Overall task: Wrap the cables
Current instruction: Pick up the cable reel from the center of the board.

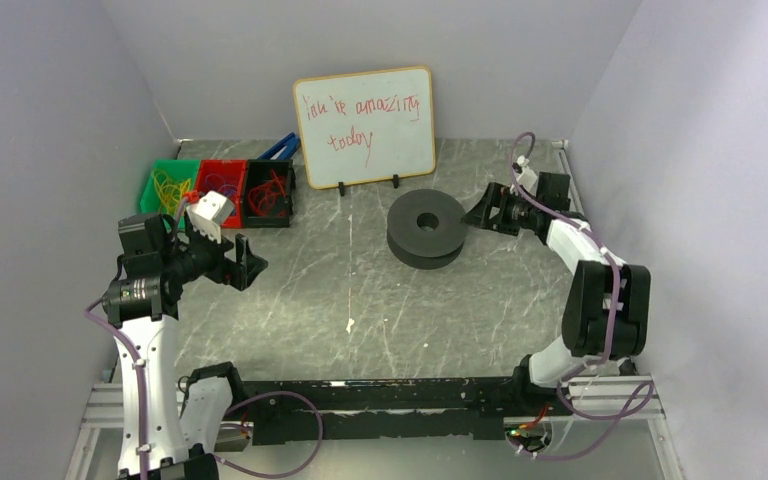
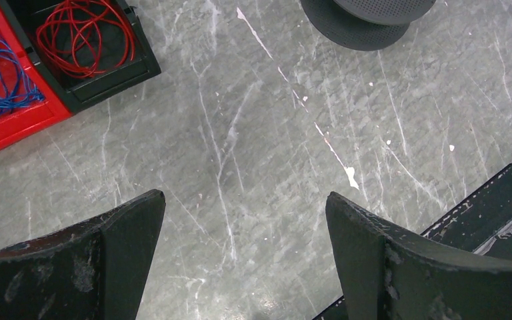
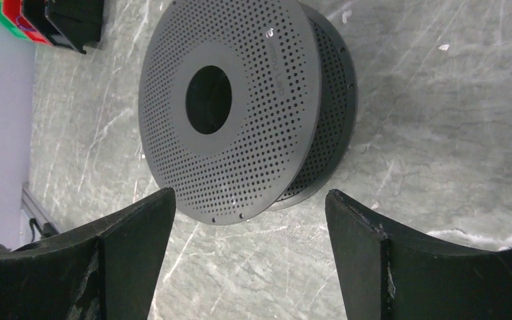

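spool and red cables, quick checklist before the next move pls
1. left gripper open and empty: ok.
2. right gripper open, nothing between its jaws, facing the spool: ok.
3. spool flat on the table, hole up, no wire seen on it: ok.
4. red cables in a grip: not ok, they lie coiled in the black bin, untouched.
5. free end of the red cables findable: cannot tell.
6. left gripper over the black bin: not ok, it hangs over bare table beside it.
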Available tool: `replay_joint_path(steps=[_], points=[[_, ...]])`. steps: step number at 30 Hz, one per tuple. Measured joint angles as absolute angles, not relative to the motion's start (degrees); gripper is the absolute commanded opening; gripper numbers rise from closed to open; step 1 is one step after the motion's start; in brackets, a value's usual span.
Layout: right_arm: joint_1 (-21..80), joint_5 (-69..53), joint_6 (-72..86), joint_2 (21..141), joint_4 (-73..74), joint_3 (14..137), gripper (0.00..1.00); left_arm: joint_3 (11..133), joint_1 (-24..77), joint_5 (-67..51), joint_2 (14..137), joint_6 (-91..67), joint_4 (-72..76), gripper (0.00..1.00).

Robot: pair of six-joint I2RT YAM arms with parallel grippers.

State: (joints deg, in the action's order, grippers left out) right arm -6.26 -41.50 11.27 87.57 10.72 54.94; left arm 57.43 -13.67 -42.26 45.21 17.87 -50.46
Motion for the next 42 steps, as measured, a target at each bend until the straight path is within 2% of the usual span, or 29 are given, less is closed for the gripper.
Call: replay_joint_path(steps=[6,25,32,34,35,38,42], points=[[-6.1,-42.9,12.5,93.7,10.9,56.7,0.78,57.2,-13.7,-42.4,45.2,17.9,-50.5,0.96],[-4.6,-46.5,16.3,98.3,7.9,56.4,0.76,56.9,-14.6,-42.9,45.2,18.3,-50.5,0.96],[-4.4,-46.5,17.1,99.2,7.2,55.4,0.72,56.9,-14.9,-43.1,45.3,18.3,-50.5,0.96],[-4.1,-46.7,17.4,99.5,6.8,55.4,0.60,56.8,-15.0,-43.4,45.3,18.4,-50.5,0.96],[-3.9,-46.9,17.6,99.8,6.6,55.4,0.57,56.8,-15.0,-43.5,45.6,18.4,-50.5,0.96],[-3.2,-47.6,17.9,100.2,6.3,55.4,0.56,56.8,-15.0,-43.7,46.4,18.4,-50.5,0.96],[-2.5,-48.6,18.0,100.7,6.3,55.4,0.49,56.6,-15.1,-43.7,47.0,18.4,-50.5,0.96]])
